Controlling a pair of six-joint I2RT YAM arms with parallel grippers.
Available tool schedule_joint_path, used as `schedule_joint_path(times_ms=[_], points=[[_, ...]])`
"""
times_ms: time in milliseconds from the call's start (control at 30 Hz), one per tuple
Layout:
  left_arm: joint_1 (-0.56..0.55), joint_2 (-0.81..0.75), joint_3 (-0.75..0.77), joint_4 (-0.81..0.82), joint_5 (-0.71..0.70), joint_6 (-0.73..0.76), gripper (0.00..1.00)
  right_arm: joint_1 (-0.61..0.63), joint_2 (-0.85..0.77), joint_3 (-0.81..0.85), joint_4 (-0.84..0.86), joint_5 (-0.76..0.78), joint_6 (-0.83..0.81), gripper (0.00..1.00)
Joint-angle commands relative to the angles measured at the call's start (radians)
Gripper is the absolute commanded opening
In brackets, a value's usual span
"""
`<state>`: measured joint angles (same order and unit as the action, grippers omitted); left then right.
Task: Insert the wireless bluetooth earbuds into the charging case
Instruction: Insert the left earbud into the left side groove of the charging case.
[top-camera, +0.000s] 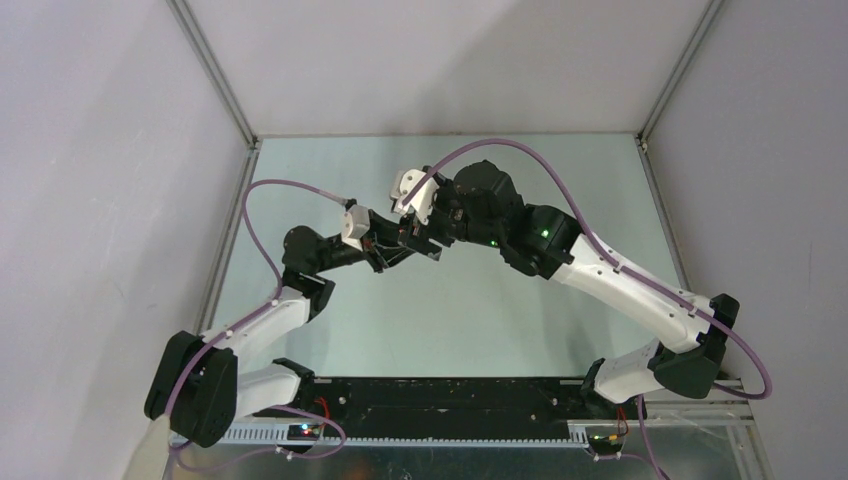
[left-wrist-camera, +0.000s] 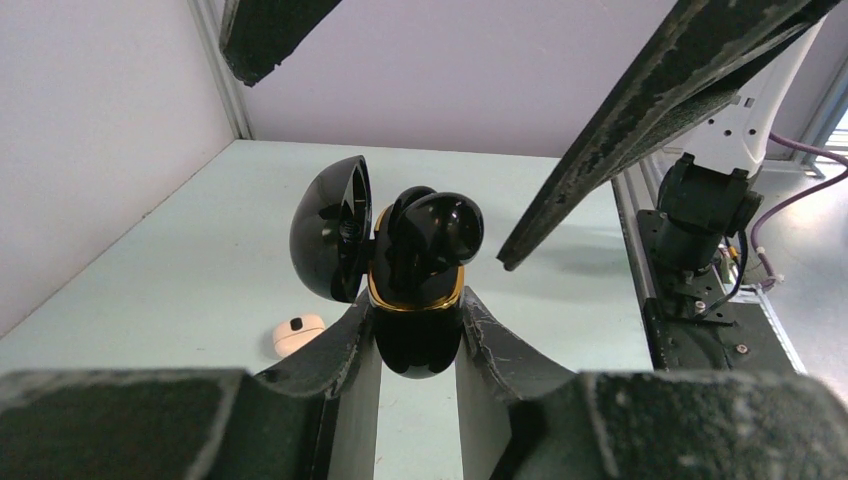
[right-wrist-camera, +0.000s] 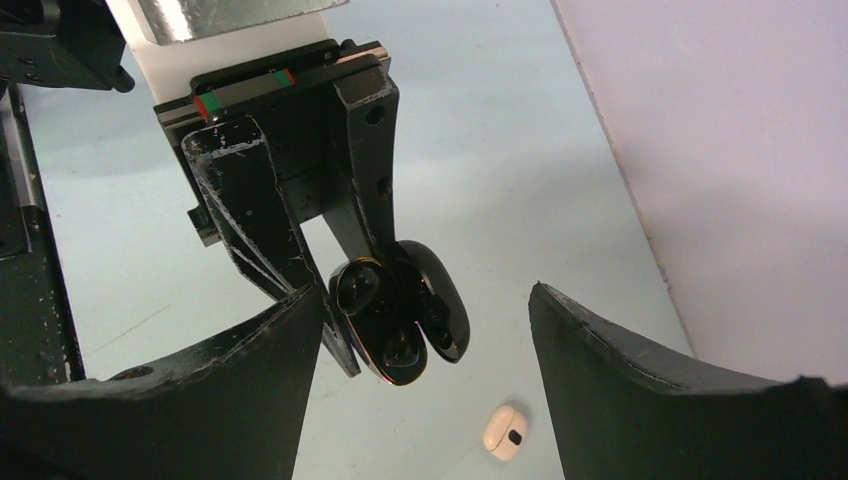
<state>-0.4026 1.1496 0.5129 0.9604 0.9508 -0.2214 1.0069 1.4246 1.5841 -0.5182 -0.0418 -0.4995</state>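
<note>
In the left wrist view my left gripper (left-wrist-camera: 416, 306) is shut on the lower body of a glossy black charging case (left-wrist-camera: 417, 340) with a gold rim. The case is held upright above the table, and its lid (left-wrist-camera: 330, 240) hangs open to the left. Two black earbuds (left-wrist-camera: 432, 232) sit in its wells, their rounded heads sticking up. Seen from the right wrist, both earbuds (right-wrist-camera: 357, 287) lie inside the open case (right-wrist-camera: 395, 335). My right gripper (right-wrist-camera: 425, 292) stands open just above it with nothing between its fingers (left-wrist-camera: 620, 130). From the top camera the two grippers (top-camera: 415, 240) meet mid-table and hide the case.
A small closed white case (left-wrist-camera: 298, 333) lies on the pale green table (left-wrist-camera: 200, 260) to the left of the held case; it also shows below it in the right wrist view (right-wrist-camera: 503, 428). The right arm's base (left-wrist-camera: 700, 250) stands to the right. Grey walls enclose the table.
</note>
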Motion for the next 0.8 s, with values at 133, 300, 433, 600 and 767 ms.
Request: schedule_joint_path(times_ms=[133, 300, 433, 600, 767], points=[[0.006, -0.03, 0.014, 0.06, 0.023, -0.025, 0.24, 0.0, -0.009, 0.011, 0.026, 0.056, -0.02, 0.79], [0.007, -0.03, 0.013, 0.066, 0.026, -0.029, 0.24, -0.005, -0.009, 0.007, 0.03, 0.082, -0.029, 0.79], [0.007, -0.029, 0.012, 0.072, 0.027, -0.034, 0.24, -0.004, -0.007, 0.008, 0.033, 0.092, -0.031, 0.79], [0.006, -0.027, 0.01, 0.077, 0.03, -0.037, 0.24, -0.006, -0.008, 0.009, 0.035, 0.096, -0.031, 0.79], [0.007, -0.025, 0.009, 0.087, 0.033, -0.044, 0.24, -0.007, -0.006, 0.013, 0.038, 0.105, -0.031, 0.79]])
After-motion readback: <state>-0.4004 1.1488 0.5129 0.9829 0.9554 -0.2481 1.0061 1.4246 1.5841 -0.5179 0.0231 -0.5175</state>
